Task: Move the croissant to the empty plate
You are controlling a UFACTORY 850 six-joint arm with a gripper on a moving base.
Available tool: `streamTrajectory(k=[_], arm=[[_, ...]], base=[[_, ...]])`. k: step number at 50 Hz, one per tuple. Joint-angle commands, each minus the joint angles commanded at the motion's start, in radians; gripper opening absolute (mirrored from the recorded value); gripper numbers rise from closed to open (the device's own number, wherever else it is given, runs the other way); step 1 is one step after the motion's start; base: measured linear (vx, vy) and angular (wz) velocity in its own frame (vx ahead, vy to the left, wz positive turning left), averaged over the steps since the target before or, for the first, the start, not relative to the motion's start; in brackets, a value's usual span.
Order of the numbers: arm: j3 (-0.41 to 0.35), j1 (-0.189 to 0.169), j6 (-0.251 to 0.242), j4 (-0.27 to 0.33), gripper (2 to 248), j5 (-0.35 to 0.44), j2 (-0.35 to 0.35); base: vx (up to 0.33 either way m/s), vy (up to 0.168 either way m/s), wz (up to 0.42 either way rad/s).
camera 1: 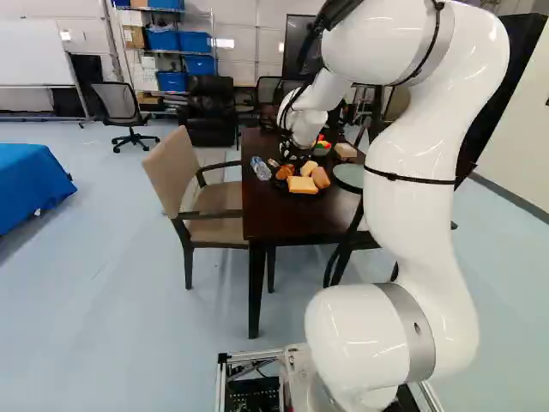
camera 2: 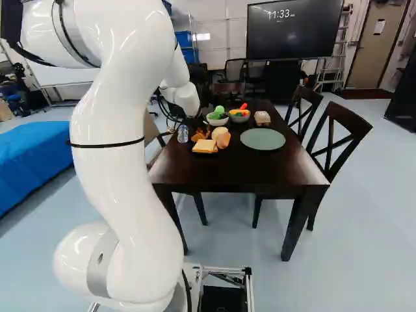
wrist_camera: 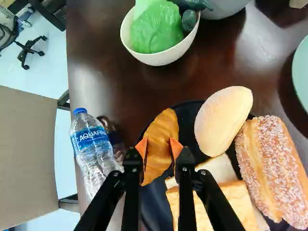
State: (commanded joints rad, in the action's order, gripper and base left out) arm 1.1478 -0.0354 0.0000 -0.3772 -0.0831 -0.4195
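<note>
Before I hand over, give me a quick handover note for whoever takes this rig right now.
Gripper: closed on the croissant, one orange pad against each side.
Where things are: croissant at the edge of the dark plate, with the bread roll close by; whether it is lifted at all, I can't tell. Water bottle lies outside that plate. The green target plate lies empty on the same table.
Done: croissant gripped.
Left: raise it, carry it across to the green plate, set it down, let go.
</note>
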Motion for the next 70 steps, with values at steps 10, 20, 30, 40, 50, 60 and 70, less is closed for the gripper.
streamTrajectory(k=[10, 20, 30, 40, 50, 60, 70], arm=[[-0.005, 0.0, 0.0, 0.0, 84, 0.0, 0.024], [-0.01, 0.0, 0.0, 0.0, 84, 0.0, 0.049], [-0.014, 0.0, 0.0, 0.0, 84, 0.0, 0.073], [-0.018, 0.0, 0.0, 0.0, 84, 0.0, 0.097], [-0.023, -0.011, 0.0, 0.0, 84, 0.0, 0.123], [-0.036, -0.038, 0.0, 0.0, 84, 0.0, 0.154], [-0.049, -0.067, 0.0, 0.0, 84, 0.0, 0.188]], base=[[0.0, 0.0, 0.0], [0.0, 0.0, 0.0], [0.0, 0.0, 0.0], [0.0, 0.0, 0.0], [0.0, 0.0, 0.0], [0.0, 0.0, 0.0], [0.0, 0.0, 0.0]])
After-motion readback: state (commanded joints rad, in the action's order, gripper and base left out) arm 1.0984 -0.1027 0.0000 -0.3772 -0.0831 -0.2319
